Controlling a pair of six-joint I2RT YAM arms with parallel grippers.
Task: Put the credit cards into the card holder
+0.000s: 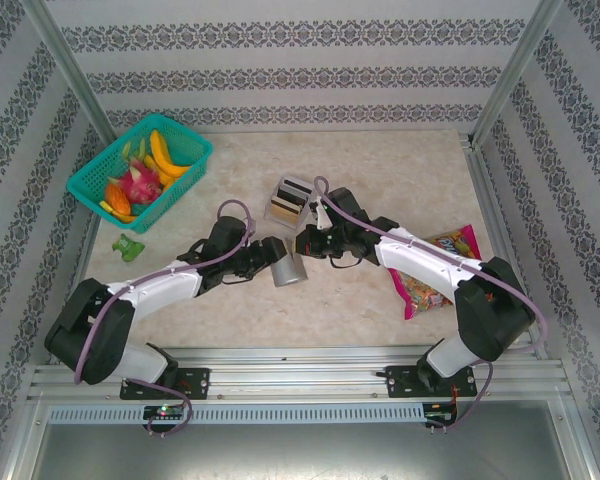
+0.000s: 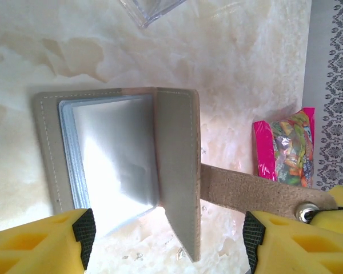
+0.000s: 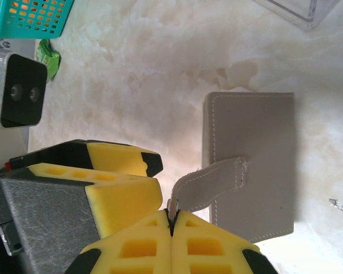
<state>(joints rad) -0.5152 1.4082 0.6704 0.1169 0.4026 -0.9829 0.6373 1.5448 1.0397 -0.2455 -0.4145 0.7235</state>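
Note:
The card holder (image 2: 111,148) lies open on the table, its clear sleeves showing and its grey cover (image 2: 177,165) standing half up. Its strap (image 3: 208,184) is pinched in my right gripper (image 3: 171,220), which is shut on the strap's end. My left gripper (image 2: 168,245) is open, with its yellow fingers (image 2: 43,242) either side of the holder's near edge and not touching it. From above, the holder (image 1: 287,268) sits between my left gripper (image 1: 263,252) and my right gripper (image 1: 306,243). The credit cards (image 1: 288,200) stand in a small clear tray just behind.
The clear tray's corner (image 2: 148,8) is just beyond the holder. A colourful candy bag (image 1: 435,272) lies to the right under my right arm. A teal basket (image 1: 185,150) of toy fruit stands at the back left, with a small green item (image 1: 128,247) near it.

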